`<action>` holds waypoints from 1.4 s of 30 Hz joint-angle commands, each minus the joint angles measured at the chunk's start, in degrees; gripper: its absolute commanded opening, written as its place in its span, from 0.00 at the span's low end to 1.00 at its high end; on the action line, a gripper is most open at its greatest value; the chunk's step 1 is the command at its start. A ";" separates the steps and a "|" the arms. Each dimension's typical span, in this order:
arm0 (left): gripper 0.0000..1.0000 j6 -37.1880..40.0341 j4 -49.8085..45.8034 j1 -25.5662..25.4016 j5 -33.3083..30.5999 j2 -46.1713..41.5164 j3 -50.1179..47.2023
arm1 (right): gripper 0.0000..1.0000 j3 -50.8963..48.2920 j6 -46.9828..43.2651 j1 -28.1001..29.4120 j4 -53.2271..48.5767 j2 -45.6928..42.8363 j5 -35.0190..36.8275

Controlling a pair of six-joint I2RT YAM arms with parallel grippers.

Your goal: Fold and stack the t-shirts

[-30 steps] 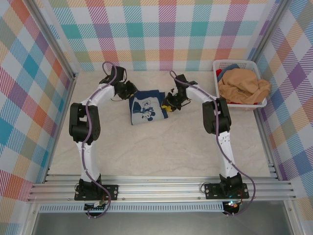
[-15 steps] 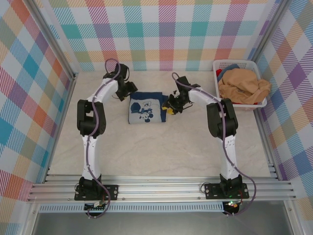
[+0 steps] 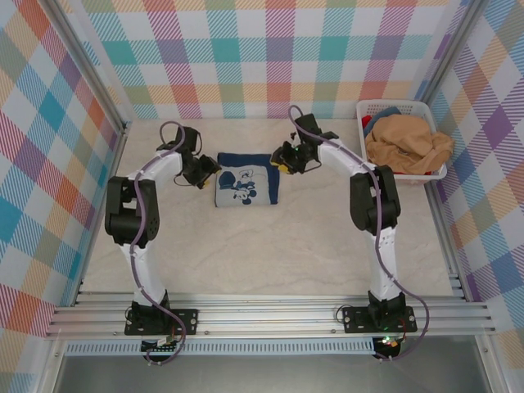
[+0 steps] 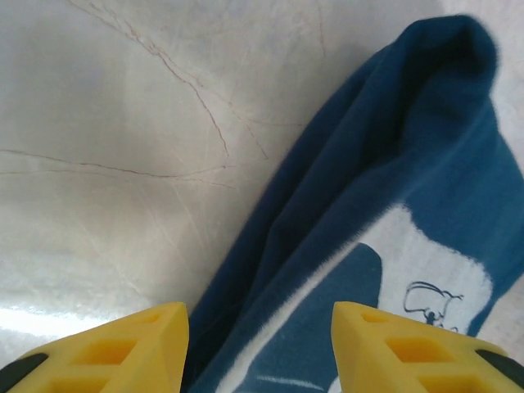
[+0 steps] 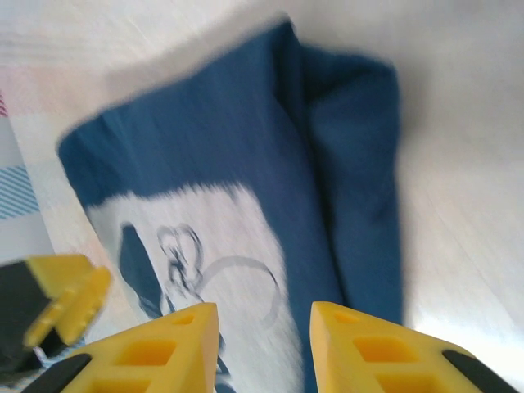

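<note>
Both jaws, apart and empty, have drawn back from the folded navy t-shirt [image 3: 248, 185].

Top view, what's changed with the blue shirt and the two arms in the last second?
The left tool backed off leftward from the left edge of the blue shirt. The right tool slid from its right edge up to the far right corner. Both now stand open. The shirt lies squarer. The basket and tan shirt stayed put.

White links [image 3: 381, 262], black joints [image 3: 124, 214] and purple cable [image 3: 409, 299] are seen on both arms [image 3: 144, 270]; the left end effector [image 4: 260, 344] and right end effector [image 5: 264, 340] are tipped in yellow.
</note>
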 commanded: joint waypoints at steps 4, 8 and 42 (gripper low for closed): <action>0.51 0.34 2.76 0.43 2.40 3.22 3.43 | 0.34 12.31 0.09 -0.16 -4.97 10.05 1.64; 0.55 1.58 3.08 0.55 1.56 4.61 6.50 | 0.38 13.39 0.00 -0.11 -4.07 11.94 2.15; 0.00 5.90 0.98 1.35 4.76 14.87 24.07 | 0.00 29.94 1.95 0.50 -3.16 20.62 -0.43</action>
